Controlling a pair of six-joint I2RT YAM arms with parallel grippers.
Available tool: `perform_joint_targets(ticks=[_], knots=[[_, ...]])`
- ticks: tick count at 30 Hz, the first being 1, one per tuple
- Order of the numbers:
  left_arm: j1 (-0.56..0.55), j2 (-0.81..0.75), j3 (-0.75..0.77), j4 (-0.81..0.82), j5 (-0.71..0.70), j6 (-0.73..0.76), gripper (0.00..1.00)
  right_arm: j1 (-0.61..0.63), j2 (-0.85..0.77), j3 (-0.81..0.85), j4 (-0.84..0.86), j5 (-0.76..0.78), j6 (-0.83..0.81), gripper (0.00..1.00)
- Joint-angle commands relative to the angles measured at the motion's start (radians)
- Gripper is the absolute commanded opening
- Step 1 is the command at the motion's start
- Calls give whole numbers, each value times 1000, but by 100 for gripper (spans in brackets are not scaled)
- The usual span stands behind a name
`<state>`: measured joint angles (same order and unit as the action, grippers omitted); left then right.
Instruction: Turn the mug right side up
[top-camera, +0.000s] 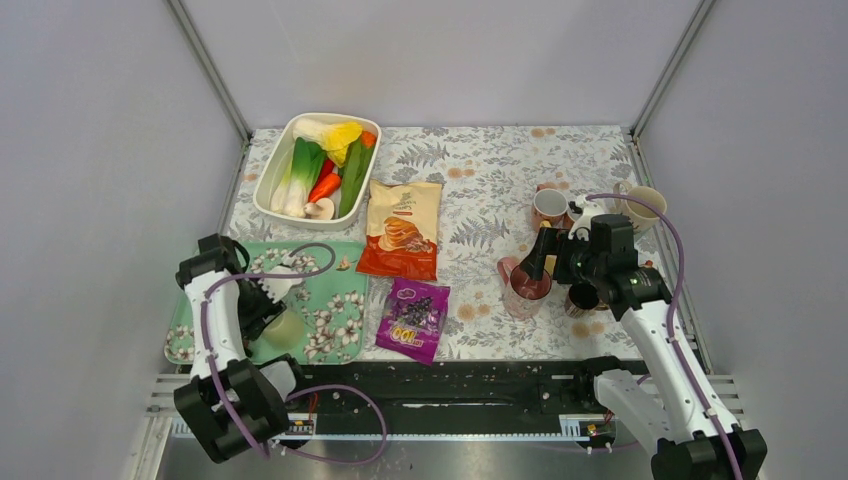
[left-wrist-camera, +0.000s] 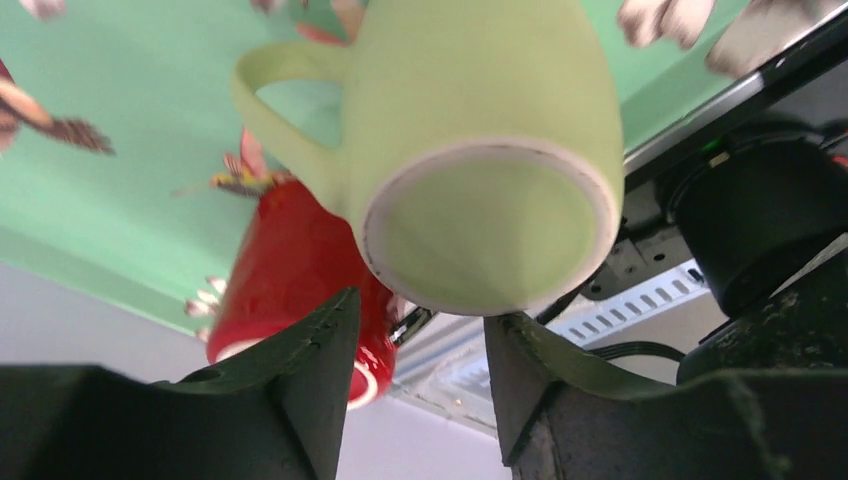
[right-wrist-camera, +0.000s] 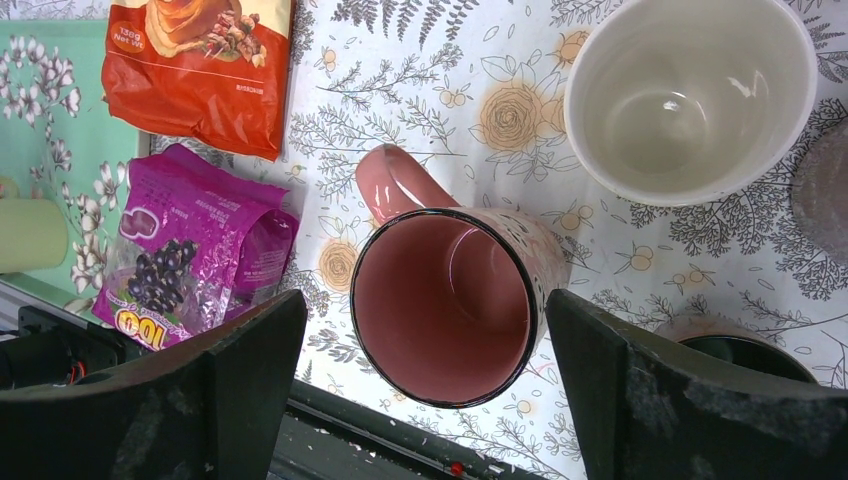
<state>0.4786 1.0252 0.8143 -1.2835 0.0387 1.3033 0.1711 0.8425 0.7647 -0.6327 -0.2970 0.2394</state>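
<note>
Mug (right-wrist-camera: 440, 310) is seen mouth-up beside the white cup (right-wrist-camera: 690, 100); the right pincer (right-wrist-camera: 425, 305) is held wide open above it.

mug (left-wrist-camera: 480, 130): pale green, base toward the camera, handle at left
red mug (left-wrist-camera: 290, 270): left of it, touching, partly hidden
tray (left-wrist-camera: 120, 90): green, flowered, under both
left gripper (left-wrist-camera: 420, 320): jaws apart, near the green base
</note>
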Motion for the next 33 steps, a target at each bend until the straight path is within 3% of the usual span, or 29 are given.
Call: perform_joint_targets(ticks=[1,5,10,16,20,24,28,31,33], knots=[[-75,65,70,35,146,-109,51,14,-27,23,14,21,-13,99],[-170,105,71,111,162,-218,45,16,-38,18,24,21,-11,100],[-344,164,116,196,189,-362,48,18,-40,16,29,13,-10,99],[-463,236,188,228,183,-455,67,19,-53,11,41,-1,-6,99],[-471,254,267,181,214,-485,88,21,-53,10,42,-11,-5,99],[-472,233,348,157,272,-516,99,21,-58,7,49,-16,-3,99],[-494,297,442,139,227,-632,95,21,-55,7,54,-16,-5,100],[-464,314,487,71,229,-527,83,21,-53,6,54,-20,-5,99],[-383,311,513,72,248,-414,77,22,-55,5,54,-24,-5,99]])
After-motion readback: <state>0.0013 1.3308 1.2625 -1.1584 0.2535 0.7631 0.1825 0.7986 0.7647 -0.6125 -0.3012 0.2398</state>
